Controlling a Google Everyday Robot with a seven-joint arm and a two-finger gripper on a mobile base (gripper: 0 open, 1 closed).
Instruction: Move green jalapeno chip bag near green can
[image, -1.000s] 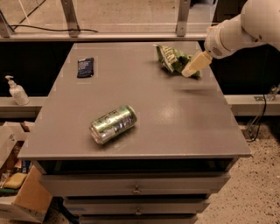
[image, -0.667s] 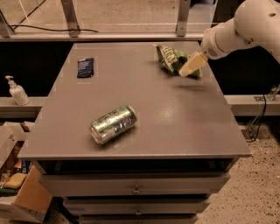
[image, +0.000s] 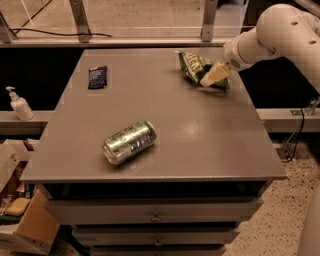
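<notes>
With the gripper (image: 212, 77) at the green jalapeno chip bag (image: 191, 63) on the counter's (image: 210, 130) far right corner, and its jaws' state impossible to tell, a firm pinch on the foil should come before carrying it toward the green can (image: 129, 142) lying front left.

**Single camera view.** You look down at a slant from above the front side of the grey table (image: 200, 150), facing its far edge and the metal rail (image: 150, 42) beyond. The camera stands far enough back that you see the whole tabletop, the drawer fronts (image: 155, 212) below it and floor on both sides. The arm enters your frame from the upper right. Its gripper (image: 215, 75) sits at the far right of the tabletop, over the green jalapeno chip bag (image: 192, 64).
</notes>
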